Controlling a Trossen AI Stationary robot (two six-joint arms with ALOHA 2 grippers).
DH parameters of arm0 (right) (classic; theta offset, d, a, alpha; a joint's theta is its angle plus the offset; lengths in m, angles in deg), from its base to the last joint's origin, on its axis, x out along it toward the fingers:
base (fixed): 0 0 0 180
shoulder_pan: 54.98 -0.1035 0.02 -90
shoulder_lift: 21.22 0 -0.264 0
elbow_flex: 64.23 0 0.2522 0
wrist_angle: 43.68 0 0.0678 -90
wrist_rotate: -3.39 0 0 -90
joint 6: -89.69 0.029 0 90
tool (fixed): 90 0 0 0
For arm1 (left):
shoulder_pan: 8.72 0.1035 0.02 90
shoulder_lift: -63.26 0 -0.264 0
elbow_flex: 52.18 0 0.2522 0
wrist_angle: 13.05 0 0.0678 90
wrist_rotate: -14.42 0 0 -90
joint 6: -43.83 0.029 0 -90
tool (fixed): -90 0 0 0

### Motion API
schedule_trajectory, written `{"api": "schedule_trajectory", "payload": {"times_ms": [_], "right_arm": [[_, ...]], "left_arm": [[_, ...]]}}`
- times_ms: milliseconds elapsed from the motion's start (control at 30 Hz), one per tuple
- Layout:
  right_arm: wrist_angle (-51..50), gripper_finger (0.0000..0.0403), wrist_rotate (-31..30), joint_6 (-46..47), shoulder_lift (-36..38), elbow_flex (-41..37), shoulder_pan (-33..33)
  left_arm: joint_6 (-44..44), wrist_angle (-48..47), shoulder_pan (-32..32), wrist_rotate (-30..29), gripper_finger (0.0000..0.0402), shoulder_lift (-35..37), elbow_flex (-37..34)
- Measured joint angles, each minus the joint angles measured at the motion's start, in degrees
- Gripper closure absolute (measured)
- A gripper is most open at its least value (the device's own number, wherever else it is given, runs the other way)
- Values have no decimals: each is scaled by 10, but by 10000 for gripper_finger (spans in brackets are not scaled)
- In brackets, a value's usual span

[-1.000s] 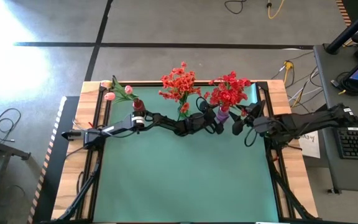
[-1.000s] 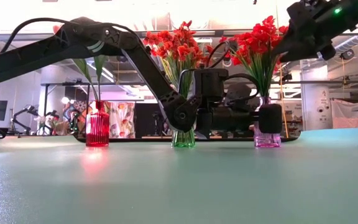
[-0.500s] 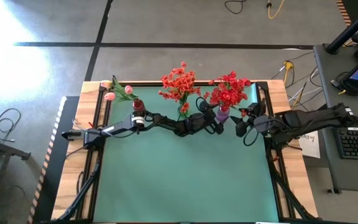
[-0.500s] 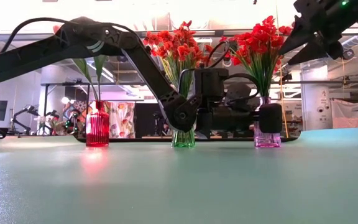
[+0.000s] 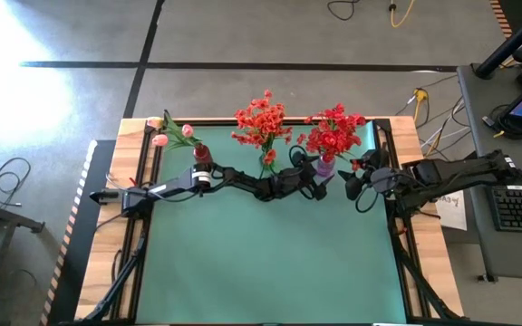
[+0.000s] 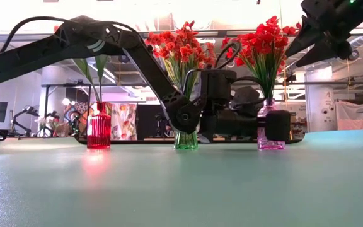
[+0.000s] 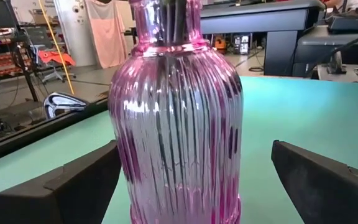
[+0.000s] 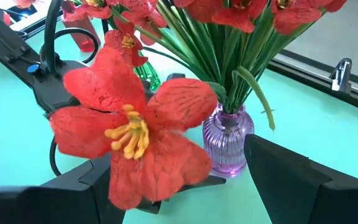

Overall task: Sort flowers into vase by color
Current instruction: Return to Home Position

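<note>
flowers (image 5: 261, 119) stand in 3 vases (image 5: 267, 163) along the mat's (image 5: 270, 263) far edge. left gripper (image 5: 317, 181) sits low, fingers spread either side of the violet vase (image 5: 324, 166), gaps showing both sides. right gripper (image 5: 352, 192) hovers just right, fingers spread. bare mat runs to the near edge.

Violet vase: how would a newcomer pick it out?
On the green table mat, look along the far edge. The violet ribbed glass vase stands rightmost, flanked by the open left gripper, right gripper alongside. Unlike the red glass vase and green glass vase, it holds deep red flowers.
</note>
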Motion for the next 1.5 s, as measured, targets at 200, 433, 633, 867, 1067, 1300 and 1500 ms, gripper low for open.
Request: {"api": "schedule_trajectory", "payload": {"times_ms": [200,433,633,867,1067,1300,1500], "right_arm": [[-1,120,15,-1,0,0,0],[-4,125,15,-11,0,0,0],[-7,126,28,-18,0,0,0],[-13,126,69,-20,0,0,0],[-15,136,72,-44,1,0,0],[-19,144,75,-82,1,0,0],[-18,141,75,-108,1,0,0]], "left_arm": [[27,-20,-12,-6,6,3,0],[115,-25,-42,-102,5,28,0],[124,-42,-49,-132,5,28,0],[192,-50,-68,-197,5,35,-1],[183,-41,-96,-277,5,59,-25],[243,67,-134,-279,5,151,-164],[193,87,-160,-224,6,299,-344]]}}
